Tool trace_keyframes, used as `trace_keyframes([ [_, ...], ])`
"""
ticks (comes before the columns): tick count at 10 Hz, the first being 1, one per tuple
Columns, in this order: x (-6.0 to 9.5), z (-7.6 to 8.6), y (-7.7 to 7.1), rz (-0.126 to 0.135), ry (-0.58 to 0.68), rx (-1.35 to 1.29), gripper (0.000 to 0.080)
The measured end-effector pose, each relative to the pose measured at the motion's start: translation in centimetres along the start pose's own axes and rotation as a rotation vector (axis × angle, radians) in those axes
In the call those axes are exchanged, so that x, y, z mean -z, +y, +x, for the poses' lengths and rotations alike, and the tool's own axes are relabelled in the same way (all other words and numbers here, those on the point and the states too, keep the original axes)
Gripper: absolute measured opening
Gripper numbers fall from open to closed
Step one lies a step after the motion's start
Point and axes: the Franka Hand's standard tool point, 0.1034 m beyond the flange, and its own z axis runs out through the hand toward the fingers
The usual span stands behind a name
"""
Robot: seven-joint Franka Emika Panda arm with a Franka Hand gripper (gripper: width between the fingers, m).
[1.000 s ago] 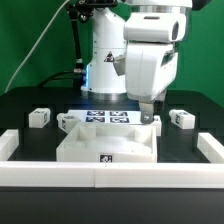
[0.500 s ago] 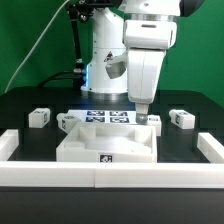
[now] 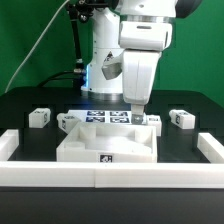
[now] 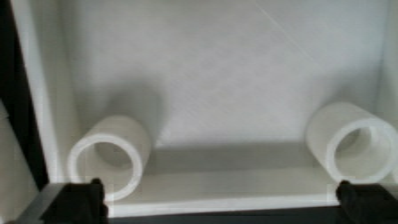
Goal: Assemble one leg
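Four small white legs with black-and-white tags lie on the black table: one at the exterior view's left [image 3: 38, 117], one just behind the tray's left side, one at its right [image 3: 181, 118], and one [image 3: 153, 121] just right of my gripper. My gripper [image 3: 134, 112] hangs over the right side of the large white tray-shaped part [image 3: 105, 148]. In the wrist view my gripper [image 4: 222, 205] is open and empty, its dark fingertips [image 4: 71, 200] wide apart over the tray's floor [image 4: 222, 90]. Two round white sockets [image 4: 112, 155] [image 4: 356, 145] rise from that floor.
The marker board [image 3: 100, 117] lies behind the tray. A low white wall [image 3: 60, 176] runs along the front, with raised ends at the left [image 3: 10, 145] and right [image 3: 208, 147]. The robot's base [image 3: 100, 60] stands at the back.
My gripper has moved toward the exterior view's left, from near the tray's right edge to farther in over its right side. The legs and tray have not moved.
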Motion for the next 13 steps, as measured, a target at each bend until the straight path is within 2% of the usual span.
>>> trace_keyframes([
  [1, -0.6, -1.1, -2.2, 0.015, -0.002, 0.021, 0.0650],
  [2, -1.0, -2.2, -3.4, 0.028, -0.004, 0.031, 0.0650],
  [3, -1.6, -3.1, -4.4, 0.034, -0.001, 0.026, 0.0650],
  [5, -3.0, -3.7, -6.0, 0.051, 0.003, 0.016, 0.0650],
  [8, -5.4, -3.5, -6.9, 0.072, 0.012, 0.014, 0.0650],
  [10, -5.8, -3.5, -7.0, 0.070, 0.015, 0.014, 0.0650],
  [11, -5.8, -3.5, -6.9, 0.070, 0.015, 0.013, 0.0612],
  [12, -5.8, -3.5, -7.0, 0.070, 0.015, 0.013, 0.0612],
  [13, -5.8, -3.5, -7.0, 0.070, 0.015, 0.013, 0.0475],
])
